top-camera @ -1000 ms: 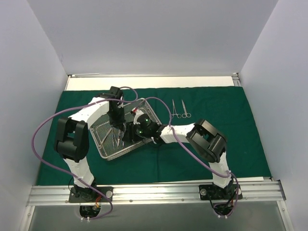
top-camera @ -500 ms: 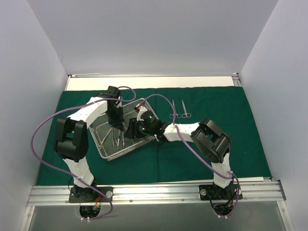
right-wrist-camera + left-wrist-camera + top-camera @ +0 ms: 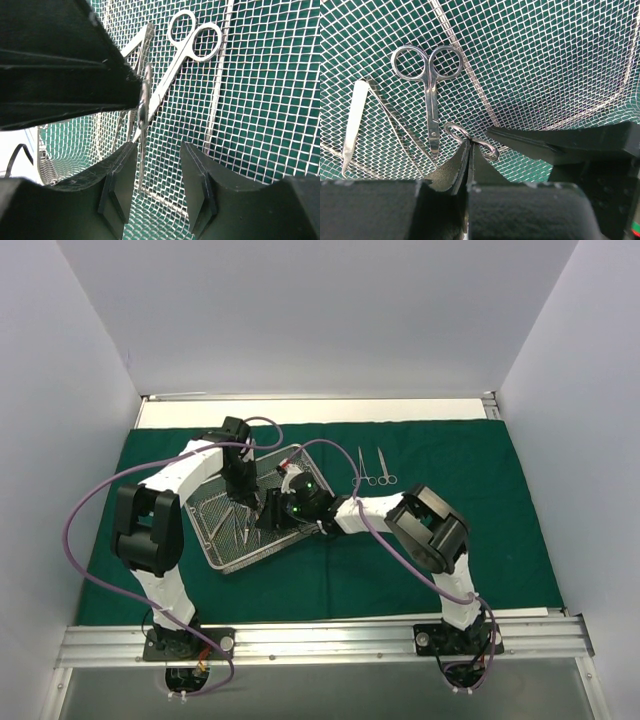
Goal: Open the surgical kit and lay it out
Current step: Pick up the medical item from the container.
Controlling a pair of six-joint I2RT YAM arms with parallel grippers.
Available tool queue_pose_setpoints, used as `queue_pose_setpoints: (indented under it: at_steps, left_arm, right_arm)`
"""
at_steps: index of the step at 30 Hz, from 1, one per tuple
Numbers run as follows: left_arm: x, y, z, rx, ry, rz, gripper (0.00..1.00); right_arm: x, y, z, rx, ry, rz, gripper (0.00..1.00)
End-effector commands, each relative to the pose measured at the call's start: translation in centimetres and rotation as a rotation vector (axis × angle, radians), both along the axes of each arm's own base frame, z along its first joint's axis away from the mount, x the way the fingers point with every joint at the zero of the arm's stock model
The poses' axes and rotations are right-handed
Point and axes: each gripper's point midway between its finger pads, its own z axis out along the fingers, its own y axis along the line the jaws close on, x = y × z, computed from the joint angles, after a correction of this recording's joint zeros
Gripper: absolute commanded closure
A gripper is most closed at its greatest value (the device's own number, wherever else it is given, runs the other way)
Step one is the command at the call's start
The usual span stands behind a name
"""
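The dark green drape [image 3: 450,530] lies spread over the table. The silver wire-mesh tray [image 3: 228,550] sits on its left half. My left gripper [image 3: 245,502] is over the tray. In the left wrist view the left gripper [image 3: 469,146] is shut on the ring handles of a slim steel instrument [image 3: 490,149]. My right gripper [image 3: 272,514] is open beside it. In the right wrist view that instrument [image 3: 143,112] hangs upright just in front of the right gripper [image 3: 157,152], close to its left finger and untouched by it. Steel scissors [image 3: 429,95] and tweezers [image 3: 351,125] lie in the tray.
Two scissor-handled instruments [image 3: 362,468] [image 3: 385,467] lie side by side on the drape right of the tray. White walls enclose the table on three sides. A metal rail [image 3: 320,640] runs along the near edge by the arm bases.
My right gripper has shifted slightly up and left in the tray, closer to my left gripper. My left gripper has edged back a little, still holding the instrument.
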Motion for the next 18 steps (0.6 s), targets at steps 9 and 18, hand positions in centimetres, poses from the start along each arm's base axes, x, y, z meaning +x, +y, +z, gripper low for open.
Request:
queue_pose_setpoints:
  at_steps: [9, 18]
  left_arm:
    - [1.0, -0.9, 2.8, -0.061, -0.063, 0.003, 0.98]
    - [2.1, -0.7, 3.8, -0.099, -0.09, 0.007, 0.88]
  right_arm:
    - [0.7, 2.5, 1.4, 0.07, -0.022, 0.035, 0.72]
    - [0.9, 2.5, 3.1, 0.102, -0.058, 0.083, 1.0]
